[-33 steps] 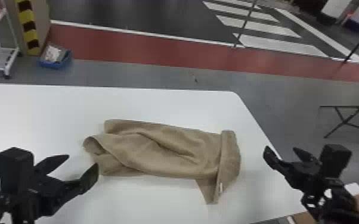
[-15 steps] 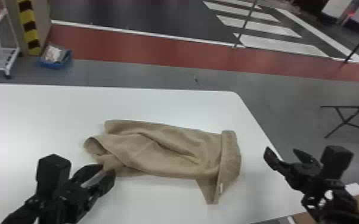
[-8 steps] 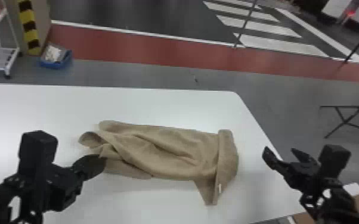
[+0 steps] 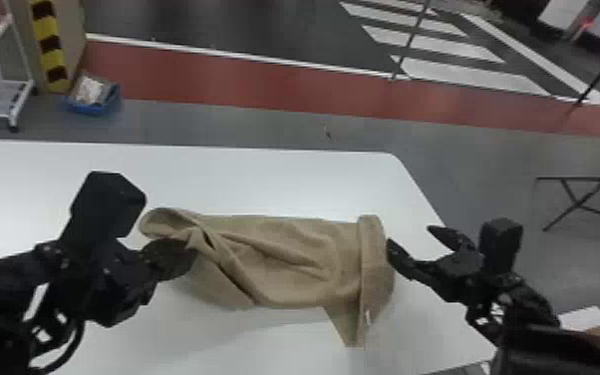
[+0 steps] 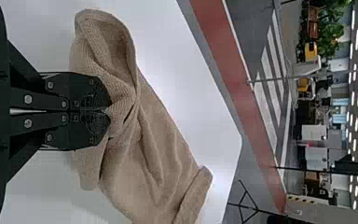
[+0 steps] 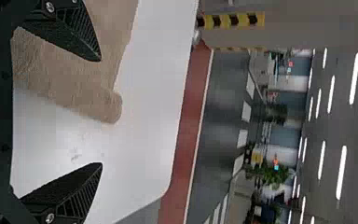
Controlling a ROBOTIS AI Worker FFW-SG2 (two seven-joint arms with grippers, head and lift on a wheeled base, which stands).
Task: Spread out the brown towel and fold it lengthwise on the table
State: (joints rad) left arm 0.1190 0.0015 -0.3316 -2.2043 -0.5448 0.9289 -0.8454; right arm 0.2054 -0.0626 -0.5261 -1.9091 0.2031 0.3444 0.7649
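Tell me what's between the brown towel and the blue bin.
In the head view, white tabletop, then grey floor, lie between the brown towel and blue bin.

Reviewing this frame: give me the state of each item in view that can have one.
Brown towel: bunched, left end pinched and partly lifted, right end turned over.
Left gripper: closed on the towel.
Right gripper: open, holding nothing.
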